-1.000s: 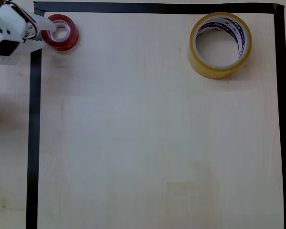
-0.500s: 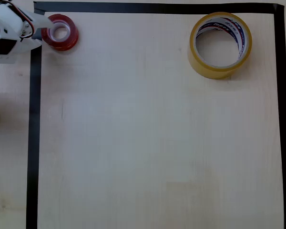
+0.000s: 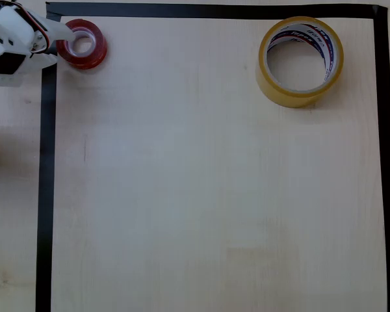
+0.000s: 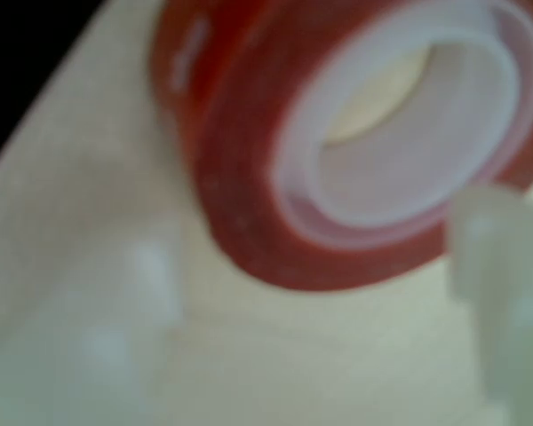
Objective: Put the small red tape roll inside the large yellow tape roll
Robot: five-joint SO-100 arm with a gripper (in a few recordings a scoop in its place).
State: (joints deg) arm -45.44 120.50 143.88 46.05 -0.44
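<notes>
Overhead view has the small red tape roll (image 3: 82, 44) lying flat in the top-left corner of the black tape border (image 3: 47, 182), with the white gripper (image 3: 57, 38) touching its left edge. The gripper's fingers are partly spread, not pinching. Well apart, the large yellow tape roll (image 3: 301, 91) lies near the top-right corner of the table (image 3: 208, 195).

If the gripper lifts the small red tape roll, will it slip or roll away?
The small red tape roll looks glossy, so the fingers may slip on it. It lies flat on the table, so rolling seems unlikely. Its rigid-looking ring probably holds shape.
</notes>
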